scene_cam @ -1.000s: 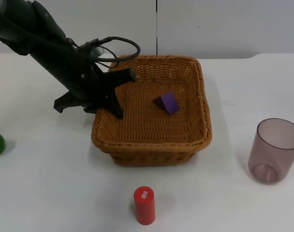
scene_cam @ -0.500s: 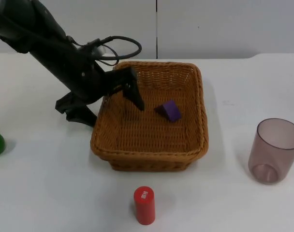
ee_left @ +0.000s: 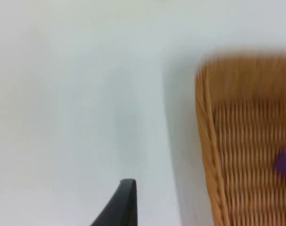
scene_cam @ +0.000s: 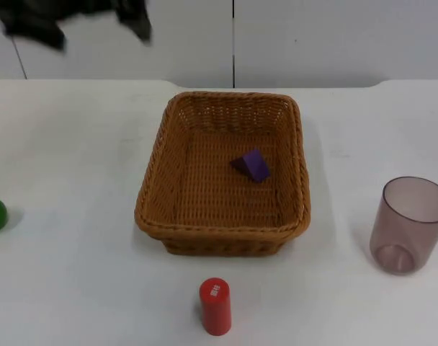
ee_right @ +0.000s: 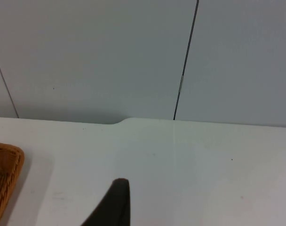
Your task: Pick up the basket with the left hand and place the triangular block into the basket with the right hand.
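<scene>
Basket (scene_cam: 222, 176) sits on the bench (scene_cam: 75, 274) with the purple block (scene_cam: 251, 165) inside. Left pincer (scene_cam: 75, 18) is raised at the far left, well apart from basket; jaws are open. Right pincer's fingertip (ee_right: 115, 202) hangs over bare bench, state unclear.

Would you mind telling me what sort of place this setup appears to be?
Probably a robot test bench: a bare white table against a grey partition wall, with loose props, a wicker basket, red cylinder and plastic cup.

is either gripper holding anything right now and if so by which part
Nothing is held. The basket sits on the table with the purple triangular block inside, and the left gripper is up by the partition wall, apart from it.
</scene>
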Tool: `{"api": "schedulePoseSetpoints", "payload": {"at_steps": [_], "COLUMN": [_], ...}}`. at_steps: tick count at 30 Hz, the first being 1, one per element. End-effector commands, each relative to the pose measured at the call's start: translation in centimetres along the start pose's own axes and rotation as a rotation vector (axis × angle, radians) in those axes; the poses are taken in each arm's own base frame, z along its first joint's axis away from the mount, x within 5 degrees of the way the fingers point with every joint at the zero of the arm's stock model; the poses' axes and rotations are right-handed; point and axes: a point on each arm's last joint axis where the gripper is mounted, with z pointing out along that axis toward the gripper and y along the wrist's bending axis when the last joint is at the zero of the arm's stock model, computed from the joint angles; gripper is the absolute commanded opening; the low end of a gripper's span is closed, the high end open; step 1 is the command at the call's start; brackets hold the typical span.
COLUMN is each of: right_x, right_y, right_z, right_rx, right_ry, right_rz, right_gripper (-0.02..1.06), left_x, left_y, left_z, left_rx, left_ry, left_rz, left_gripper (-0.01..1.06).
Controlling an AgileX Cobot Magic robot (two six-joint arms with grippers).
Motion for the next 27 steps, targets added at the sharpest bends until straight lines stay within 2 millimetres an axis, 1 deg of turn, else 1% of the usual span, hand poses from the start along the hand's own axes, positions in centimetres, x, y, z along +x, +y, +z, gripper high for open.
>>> {"api": "schedulePoseSetpoints", "payload": {"at_steps": [1,2,3,4,6,7,8,9,10,11,15,16,18,19,20,21,22,24,26,27], "right_x": [0.0,0.0,0.0,0.0,0.0,0.0,0.0,0.0,0.0,0.0,-0.1,-0.1,-0.3,-0.4,-0.9,-0.9,-1.1,-1.2,-1.1,-1.1], "right_y": [-0.1,-0.1,-0.1,-0.1,-0.1,-0.1,-0.1,-0.1,-0.1,-0.1,-0.1,-0.1,-0.2,-0.2,-0.2,-0.2,-0.2,-0.3,-0.2,-0.2], "right_z": [-0.2,-0.2,-0.2,-0.2,-0.2,-0.2,-0.2,-0.2,-0.2,-0.2,-0.2,-0.2,-0.2,-0.2,-0.3,-0.3,-0.3,-0.3,-0.3,-0.3], "right_rx": [0.006,0.006,0.006,0.006,0.005,0.005,0.005,0.005,0.005,0.005,0.009,0.009,0.012,0.014,0.02,0.02,0.021,0.02,0.019,0.019], "right_ry": [-0.007,-0.005,-0.005,-0.005,-0.007,-0.007,-0.007,-0.007,-0.007,-0.007,-0.022,-0.022,-0.042,-0.055,-0.103,-0.103,-0.133,-0.138,-0.129,-0.129], "right_rz": [-0.007,-0.007,-0.007,-0.007,-0.005,-0.005,-0.005,-0.005,-0.005,-0.005,0.007,0.007,0.007,0.007,0.009,0.009,0.031,0.047,0.047,0.047], "right_gripper": [1.05,1.05,1.05,1.05,1.05,1.05,1.05,1.05,1.05,1.05,1.05,1.05,1.05,1.05,1.05,1.05,1.05,1.05,1.05,1.05], "left_x": [-0.3,-0.3,-0.3,0.0,0.0,-0.1,-0.1,-0.1,-0.1,-0.1,0.3,0.3,0.5,0.8,1.0,1.0,1.2,1.6,2.1,2.1], "left_y": [-0.1,-0.2,-0.2,-0.1,0.1,0.3,0.3,0.3,0.6,0.7,1.3,1.3,1.2,1.1,1.0,1.0,1.0,1.1,1.4,1.4], "left_z": [-3.2,-5.2,-5.2,-7.5,-10.9,-12.3,-13.1,-13.1,-15.4,-16.2,-21.5,-21.5,-24.1,-25.9,-26.8,-26.8,-27.6,-27.9,-27.7,-27.7], "left_rx": [-0.015,-0.01,-0.01,-0.023,-0.061,-0.091,-0.101,-0.101,-0.132,-0.139,-0.165,-0.165,-0.183,-0.179,-0.167,-0.167,-0.165,-0.173,-0.192,-0.192], "left_ry": [-0.132,-0.194,-0.194,-0.251,-0.313,-0.341,-0.358,-0.358,-0.409,-0.426,-0.566,-0.566,-0.667,-0.741,-0.775,-0.775,-0.796,-0.782,-0.713,-0.713], "left_rz": [0.015,0.026,0.026,0.068,0.14,0.185,0.201,0.201,0.225,0.229,0.221,0.221,0.259,0.264,0.248,0.248,0.248,0.242,0.216,0.216], "left_gripper": [1.05,1.05,1.05,1.05,1.05,1.05,1.05,1.05,1.05,1.05,1.05,1.05,1.05,1.05,1.05,1.05,1.05,1.05,1.05,1.05]}}
